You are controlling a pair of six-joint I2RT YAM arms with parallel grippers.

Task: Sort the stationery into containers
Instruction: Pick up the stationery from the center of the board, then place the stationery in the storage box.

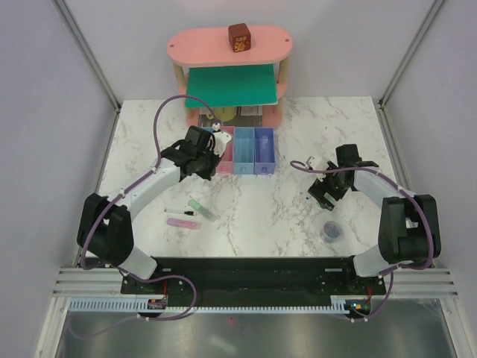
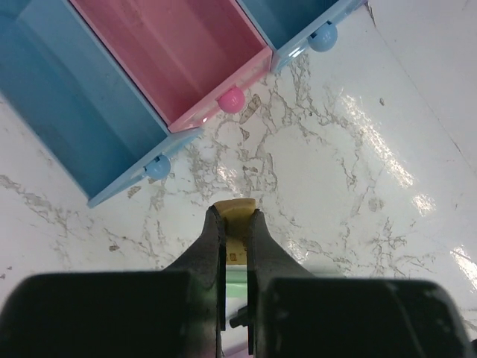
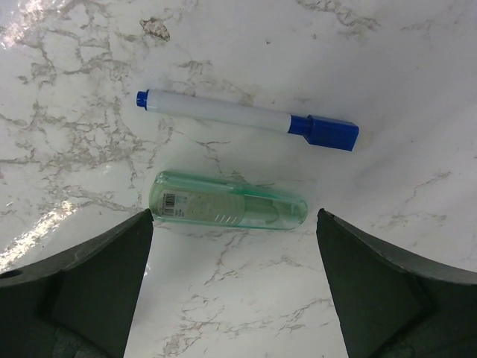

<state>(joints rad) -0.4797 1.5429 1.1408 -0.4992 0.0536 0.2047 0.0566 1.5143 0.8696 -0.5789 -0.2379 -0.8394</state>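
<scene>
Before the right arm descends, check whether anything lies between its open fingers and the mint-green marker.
Nothing visible does. The right gripper hangs open directly over the mint-green marker. The white pen with blue cap lies beyond the marker, apart from it, not in between.

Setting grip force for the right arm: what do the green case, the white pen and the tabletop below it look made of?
Green case: translucent glossy plastic, it seems; inner parts and a barcode label show through.
White pen: opaque smooth plastic, likely; even colour with a soft sheen.
Tabletop: veined marble look with glare; real stone or laminate, cannot tell.
</scene>
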